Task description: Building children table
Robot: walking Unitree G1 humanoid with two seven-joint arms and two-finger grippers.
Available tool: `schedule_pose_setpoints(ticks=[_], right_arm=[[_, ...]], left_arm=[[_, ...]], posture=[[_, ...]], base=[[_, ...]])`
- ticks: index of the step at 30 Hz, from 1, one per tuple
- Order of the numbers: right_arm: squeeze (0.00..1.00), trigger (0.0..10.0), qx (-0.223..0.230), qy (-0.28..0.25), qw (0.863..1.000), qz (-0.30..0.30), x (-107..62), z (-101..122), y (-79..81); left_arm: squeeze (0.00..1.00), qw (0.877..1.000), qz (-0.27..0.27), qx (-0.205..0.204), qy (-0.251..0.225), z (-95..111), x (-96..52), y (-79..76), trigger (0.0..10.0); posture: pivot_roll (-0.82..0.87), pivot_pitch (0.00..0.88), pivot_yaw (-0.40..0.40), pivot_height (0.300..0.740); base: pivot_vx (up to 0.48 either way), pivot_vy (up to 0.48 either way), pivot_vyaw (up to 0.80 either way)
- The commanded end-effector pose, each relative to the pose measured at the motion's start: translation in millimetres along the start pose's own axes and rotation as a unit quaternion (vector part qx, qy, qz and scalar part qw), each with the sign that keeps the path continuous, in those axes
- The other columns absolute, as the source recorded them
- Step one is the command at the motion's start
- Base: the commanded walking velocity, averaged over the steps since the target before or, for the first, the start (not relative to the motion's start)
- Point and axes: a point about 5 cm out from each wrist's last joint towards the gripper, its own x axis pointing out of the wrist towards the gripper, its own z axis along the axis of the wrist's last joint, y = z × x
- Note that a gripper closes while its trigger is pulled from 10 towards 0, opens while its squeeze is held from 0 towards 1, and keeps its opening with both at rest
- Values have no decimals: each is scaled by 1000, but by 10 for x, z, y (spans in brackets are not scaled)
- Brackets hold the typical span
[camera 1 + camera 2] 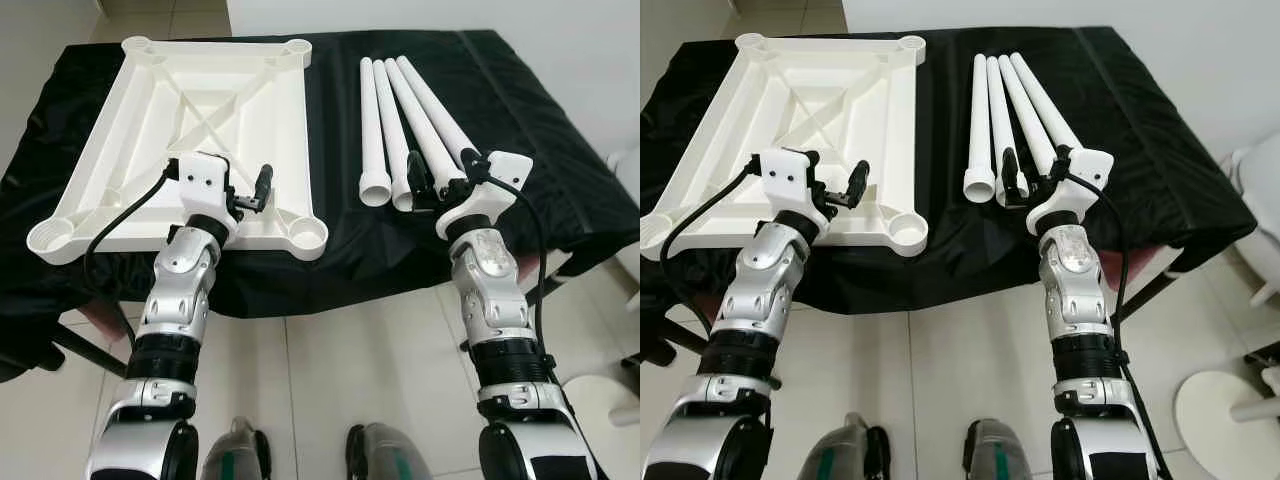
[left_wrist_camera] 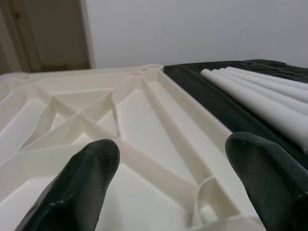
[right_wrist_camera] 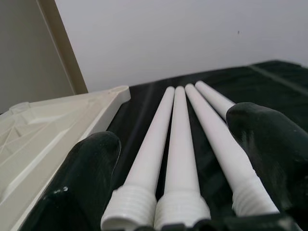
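Observation:
A white plastic tabletop [image 1: 130, 130] lies upside down on the left half of a black-draped table [image 1: 560, 150], ribs up, with a round socket [image 1: 308, 236] at each corner. Several white legs [image 1: 410, 110] lie side by side to its right, threaded ends [image 3: 180, 204] towards me. My left gripper [image 1: 250, 192] hovers open over the tabletop's near edge, close to the near right socket. My right gripper [image 1: 442, 175] is open at the legs' near ends, its fingertips [image 3: 267, 144] on either side of them without closing on any.
The table's front edge runs just before both wrists, with tiled floor [image 1: 350, 350] and my feet below. A white object [image 1: 628, 165] stands at the right, and a white round base [image 1: 1230, 400] sits on the floor there. A pale wall [image 3: 168, 38] rises behind the table.

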Motion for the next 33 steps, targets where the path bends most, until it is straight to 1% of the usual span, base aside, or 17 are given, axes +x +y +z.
schedule_pose_setpoints(ticks=[1,2,6,9,12,13,15,17,19,21,23,26,27,30,31,32,33], right_arm=[[0,10000,-2,8,1000,2,-11,-50,2],[0,10000,-2,8,1000,2,-11,-50,2],[0,10000,-9,20,1000,8,-19,-133,-8],[0,10000,-12,21,1000,7,-22,-148,-7],[0,10000,-21,28,999,4,-38,-204,-18],[0,10000,-22,29,999,4,-41,-212,-21],[0,10000,-22,33,999,2,-41,-233,-39],[0,10000,-28,34,999,7,-40,-236,-38],[0,10000,-32,33,999,10,-40,-241,-37],[0,10000,-38,33,999,15,-46,-247,-42],[0,10000,-38,32,999,16,-70,-250,-45],[0,10000,-39,30,999,19,-106,-254,-25],[0,10000,-20,26,999,28,-165,-267,30],[0,10000,-11,23,999,32,-206,-289,66],[1000,10000,-7,25,999,33,-225,-311,85],[1000,10000,-4,23,999,35,-237,-316,99],[1000,10000,-4,18,999,36,-239,-301,108]], left_arm=[[0,996,90,-7,0,-5,-21,98,10000],[0,996,90,-7,0,-5,-21,98,10000],[0,992,120,6,30,-144,-139,271,10000],[0,992,120,11,38,-178,-171,326,10000],[0,991,121,21,56,-247,-231,459,10000],[0,991,119,20,58,-250,-240,483,10000],[0,991,109,49,56,-203,-233,532,10000],[0,991,109,54,53,-159,-228,574,10000],[0,991,110,55,50,-130,-228,603,10000],[0,990,126,34,45,-88,-246,655,10000],[0,989,139,24,37,-71,-292,647,10000],[0,990,136,9,29,-79,-346,575,10000],[0,991,129,-5,29,-140,-418,448,10000],[0,992,125,-3,36,-203,-451,367,10000],[361,992,116,-9,41,-240,-456,322,10000],[361,993,112,-10,43,-256,-452,292,10000],[1000,994,102,-16,35,-232,-434,255,10000]], posture=[[-79,0,-25,740],[-79,0,-25,740],[-44,0,-34,740],[-41,0,-39,740],[-23,0,-61,740],[-23,0,-61,740],[-7,0,-67,740],[2,0,-60,740],[4,0,-54,740],[11,4,-45,740],[9,2,-34,740],[0,0,-27,740],[-13,0,-21,740],[-22,0,-16,740],[-22,0,-16,740],[-22,0,-16,740],[-31,0,-15,740]], base=[[0,0,0],[0,0,0],[0,0,0],[0,0,0],[0,0,0],[0,0,0],[0,0,0],[0,0,0],[0,0,0],[0,0,0],[0,0,0],[0,0,0],[0,0,0],[0,0,0],[0,0,0],[0,0,0],[0,0,0]])
